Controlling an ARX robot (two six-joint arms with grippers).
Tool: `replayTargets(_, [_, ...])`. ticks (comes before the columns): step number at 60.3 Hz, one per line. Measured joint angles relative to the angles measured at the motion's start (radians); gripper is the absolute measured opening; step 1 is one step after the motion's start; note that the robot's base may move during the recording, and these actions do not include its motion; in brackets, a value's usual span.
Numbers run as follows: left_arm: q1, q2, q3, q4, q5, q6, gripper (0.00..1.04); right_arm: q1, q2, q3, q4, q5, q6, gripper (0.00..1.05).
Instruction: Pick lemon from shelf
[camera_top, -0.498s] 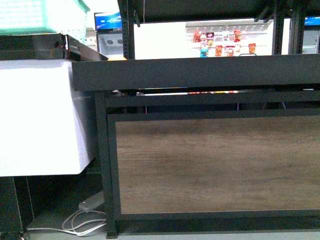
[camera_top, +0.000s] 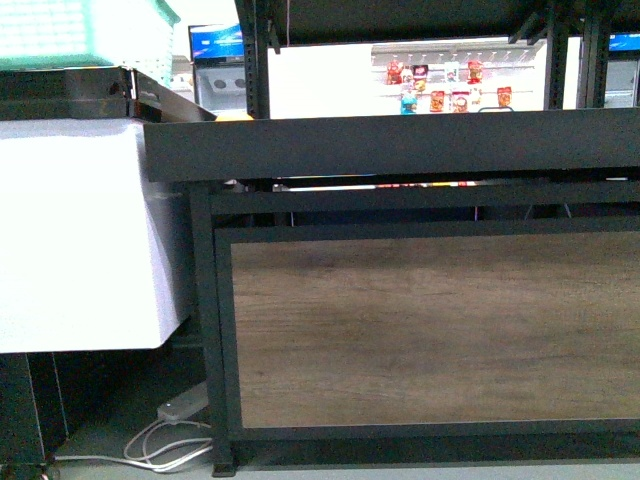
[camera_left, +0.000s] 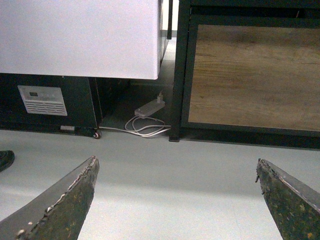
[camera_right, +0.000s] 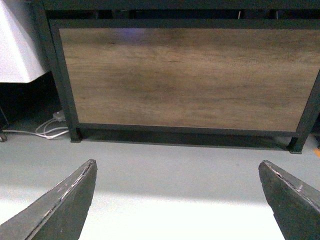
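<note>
Nearest the wrist cameras, the left gripper (camera_left: 176, 161) and the right gripper (camera_right: 177, 163) each hang low over the grey floor (camera_left: 165, 190), jaws spread wide and released, grasping nothing. Beyond them the shelf (camera_top: 400, 145) faces the robot, its wood-grain panel (camera_top: 430, 330) filling the lower frame. A white power strip (camera_left: 149, 107) with coiled cable lies beside the leg nearest the white cabinet (camera_top: 70, 230). The raised front lip hides the tray surface, so the lemon's position cannot be determined.
</note>
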Motion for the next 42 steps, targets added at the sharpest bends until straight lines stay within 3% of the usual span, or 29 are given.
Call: replayTargets(42, [0.0, 0.0, 0.0, 0.0, 0.0, 0.0, 0.97, 0.0, 0.0, 0.0, 0.0, 0.0, 0.0, 0.97])
